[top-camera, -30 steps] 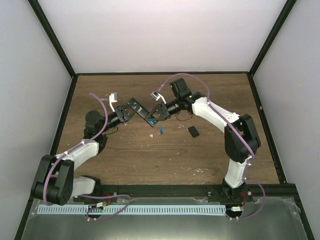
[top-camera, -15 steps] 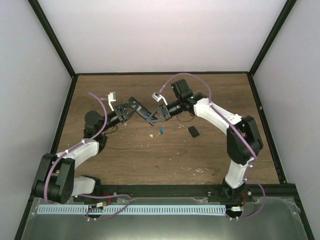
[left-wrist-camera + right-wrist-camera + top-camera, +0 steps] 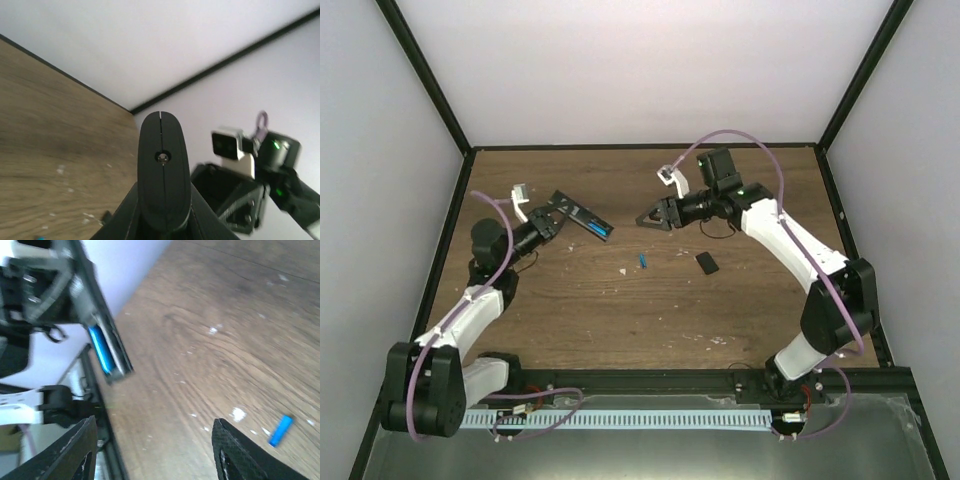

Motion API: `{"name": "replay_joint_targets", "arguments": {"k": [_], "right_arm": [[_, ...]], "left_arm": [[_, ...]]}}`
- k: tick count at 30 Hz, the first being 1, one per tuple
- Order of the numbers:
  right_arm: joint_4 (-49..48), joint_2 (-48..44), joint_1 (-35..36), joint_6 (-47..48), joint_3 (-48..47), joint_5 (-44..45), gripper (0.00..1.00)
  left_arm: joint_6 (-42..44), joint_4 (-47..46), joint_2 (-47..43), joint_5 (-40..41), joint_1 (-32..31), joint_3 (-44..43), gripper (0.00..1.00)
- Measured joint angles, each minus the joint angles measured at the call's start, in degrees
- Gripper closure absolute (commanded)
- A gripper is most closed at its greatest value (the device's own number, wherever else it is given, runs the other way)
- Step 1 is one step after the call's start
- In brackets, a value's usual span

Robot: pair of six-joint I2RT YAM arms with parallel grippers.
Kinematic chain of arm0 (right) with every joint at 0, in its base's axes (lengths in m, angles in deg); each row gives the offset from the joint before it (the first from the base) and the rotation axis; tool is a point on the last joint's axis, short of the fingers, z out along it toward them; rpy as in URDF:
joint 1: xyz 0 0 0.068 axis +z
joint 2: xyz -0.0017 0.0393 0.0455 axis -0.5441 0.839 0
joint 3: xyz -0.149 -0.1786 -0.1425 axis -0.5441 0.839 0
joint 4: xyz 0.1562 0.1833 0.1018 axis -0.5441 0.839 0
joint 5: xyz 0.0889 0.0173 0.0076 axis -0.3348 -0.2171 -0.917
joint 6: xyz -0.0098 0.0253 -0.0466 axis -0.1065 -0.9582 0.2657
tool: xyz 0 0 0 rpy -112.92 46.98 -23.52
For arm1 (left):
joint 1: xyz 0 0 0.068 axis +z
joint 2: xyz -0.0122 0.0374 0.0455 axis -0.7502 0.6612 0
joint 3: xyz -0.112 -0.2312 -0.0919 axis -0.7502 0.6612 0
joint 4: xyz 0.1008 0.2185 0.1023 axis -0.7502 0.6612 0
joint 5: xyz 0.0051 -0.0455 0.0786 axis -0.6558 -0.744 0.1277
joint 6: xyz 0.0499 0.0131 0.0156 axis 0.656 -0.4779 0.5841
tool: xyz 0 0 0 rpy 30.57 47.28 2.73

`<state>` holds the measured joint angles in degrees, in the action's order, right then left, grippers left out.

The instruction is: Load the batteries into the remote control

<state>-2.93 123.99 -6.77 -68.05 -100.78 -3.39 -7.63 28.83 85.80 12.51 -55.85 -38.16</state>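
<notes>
Seen from above, a wooden table (image 3: 620, 320) has two robot arms reaching in from its near edge.

The left gripper (image 3: 552, 218) is raised over the far-left part of the table and pinches the remote control (image 3: 582, 218) by one end. The remote's long axis runs diagonally, from the far-left corner toward the table's middle. At its free end an open compartment shows a blue battery (image 3: 100, 355) already seated.

The right gripper (image 3: 646, 219) hangs just right of the table's middle, pointing at the remote but apart from it. Its jaws are spread and empty; the right wrist view shows both fingers (image 3: 70, 455) wide apart with bare wood between them.

The loose battery (image 3: 643, 260) lies flat on the table near the centre, toward the near edge from the right jaws and below them. Its long axis points roughly from near edge to far edge, slightly tilted. The right arm is clearly the nearer one and the only free one.

A short black cover (image 3: 706, 263) lies to the battery's right, apart from it. A white speck (image 3: 623, 269) sits just to its left. Neither looks likely to block a straight descent onto the battery.
</notes>
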Motion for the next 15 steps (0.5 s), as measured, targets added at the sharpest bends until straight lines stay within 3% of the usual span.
{"name": "replay_joint_targets", "arguments": {"k": [7,15], "right_arm": [[4.35,3.17,1.42,1.95,4.92,21.24,0.53],[6.75,14.69,8.31,2.38,4.33,38.27,0.56]], "left_arm": [[7.65,19.76,-6.29,6.08,2.67,-1.9,1.0],[9.49,28.65,-7.63,8.24,2.67,-2.38,1.0]]}}
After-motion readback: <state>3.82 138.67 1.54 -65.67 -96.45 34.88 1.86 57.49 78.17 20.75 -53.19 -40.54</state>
